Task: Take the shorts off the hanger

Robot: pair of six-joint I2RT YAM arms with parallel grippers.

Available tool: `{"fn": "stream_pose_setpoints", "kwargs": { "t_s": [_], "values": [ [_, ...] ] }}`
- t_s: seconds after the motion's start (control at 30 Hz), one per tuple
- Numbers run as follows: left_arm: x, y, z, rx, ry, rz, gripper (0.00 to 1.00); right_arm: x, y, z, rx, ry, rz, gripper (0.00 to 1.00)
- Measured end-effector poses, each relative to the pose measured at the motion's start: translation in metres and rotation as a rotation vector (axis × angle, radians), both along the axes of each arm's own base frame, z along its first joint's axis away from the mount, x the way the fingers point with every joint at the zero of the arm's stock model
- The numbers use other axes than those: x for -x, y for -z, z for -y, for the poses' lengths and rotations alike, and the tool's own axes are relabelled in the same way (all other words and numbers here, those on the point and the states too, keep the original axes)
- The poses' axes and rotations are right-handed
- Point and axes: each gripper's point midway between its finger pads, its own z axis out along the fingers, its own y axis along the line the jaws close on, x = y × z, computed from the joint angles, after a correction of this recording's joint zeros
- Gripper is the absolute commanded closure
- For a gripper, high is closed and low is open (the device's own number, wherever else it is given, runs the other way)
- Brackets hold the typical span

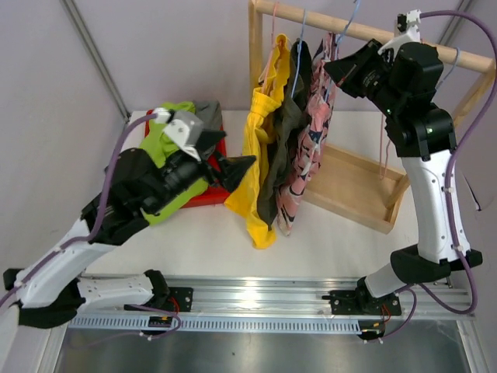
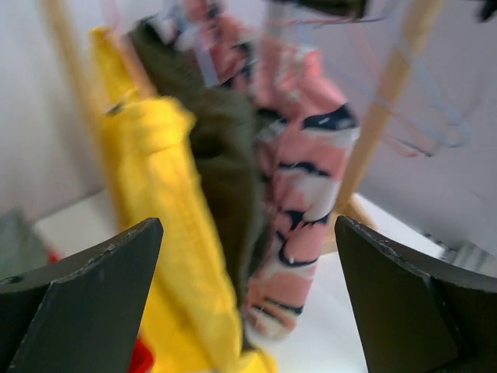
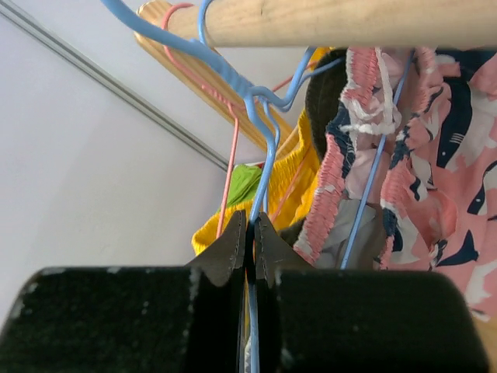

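Bright yellow shorts (image 1: pixel 260 155), dark olive shorts (image 1: pixel 286 132) and pink floral shorts (image 1: pixel 307 148) hang side by side on wire hangers from the wooden rod (image 1: pixel 373 35). Lime green shorts (image 1: pixel 167 140) and grey shorts (image 1: pixel 206 116) lie in a red tray (image 1: pixel 203 194) at the left. My left gripper (image 1: pixel 233 155) is open and empty, just left of the yellow shorts; its view shows the yellow (image 2: pixel 167 217), olive (image 2: pixel 225 155) and floral shorts (image 2: pixel 311 194) ahead between the fingers. My right gripper (image 3: pixel 250 221) is shut on a blue hanger wire (image 3: pixel 260 155) just below the rod (image 3: pixel 349 23).
The rack has a wooden upright (image 1: pixel 255 47) and a shallow wooden base tray (image 1: pixel 357 186) on the white table. A pink wire hanger (image 3: pixel 229 179) hangs beside the blue one. A metal rail (image 1: pixel 256 299) runs along the near edge.
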Motion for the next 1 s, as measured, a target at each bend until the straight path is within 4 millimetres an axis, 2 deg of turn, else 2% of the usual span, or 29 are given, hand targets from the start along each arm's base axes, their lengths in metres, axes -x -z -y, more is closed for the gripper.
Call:
{"fn": "stream_pose_setpoints", "kwargs": {
  "t_s": [0.07,0.17,0.27,0.37,0.47,0.63,0.8,0.83,0.9,0.93,0.97,1.0],
  "values": [
    [0.008,-0.009,0.031,0.006,0.095,0.026,0.01,0.011,-0.002,0.004,-0.005,0.009,-0.008,1.0],
    [0.014,0.002,0.073,-0.01,0.192,0.02,0.01,0.025,-0.007,0.007,-0.015,0.017,-0.01,1.0],
    [0.012,0.033,0.122,-0.069,0.267,-0.018,0.01,0.036,-0.013,0.009,-0.019,0.019,0.001,1.0],
    [0.02,0.059,0.155,-0.113,0.33,-0.044,0.01,0.044,-0.016,0.012,-0.025,0.021,0.006,1.0],
    [0.032,0.068,0.175,-0.124,0.373,-0.047,0.01,0.052,-0.017,0.015,-0.026,0.023,0.01,1.0],
    [0.04,0.062,0.188,-0.092,0.399,-0.026,0.03,0.061,-0.018,0.019,-0.029,0.026,0.016,1.0],
    [0.033,0.068,0.198,-0.092,0.383,-0.024,0.2,0.065,-0.018,0.02,-0.033,0.026,0.017,1.0],
    [0.03,0.073,0.202,-0.099,0.377,-0.027,0.32,0.066,-0.018,0.021,-0.035,0.026,0.018,1.0],
    [0.025,0.083,0.208,-0.121,0.364,-0.037,0.47,0.067,-0.019,0.021,-0.039,0.026,0.018,1.0],
    [0.023,0.089,0.211,-0.137,0.359,-0.037,0.64,0.068,-0.019,0.021,-0.041,0.026,0.018,1.0],
    [0.02,0.095,0.214,-0.148,0.35,-0.043,0.75,0.069,-0.019,0.021,-0.042,0.026,0.019,1.0],
    [0.019,0.099,0.216,-0.155,0.344,-0.05,0.82,0.069,-0.019,0.022,-0.042,0.026,0.021,1.0]
  ]
}}
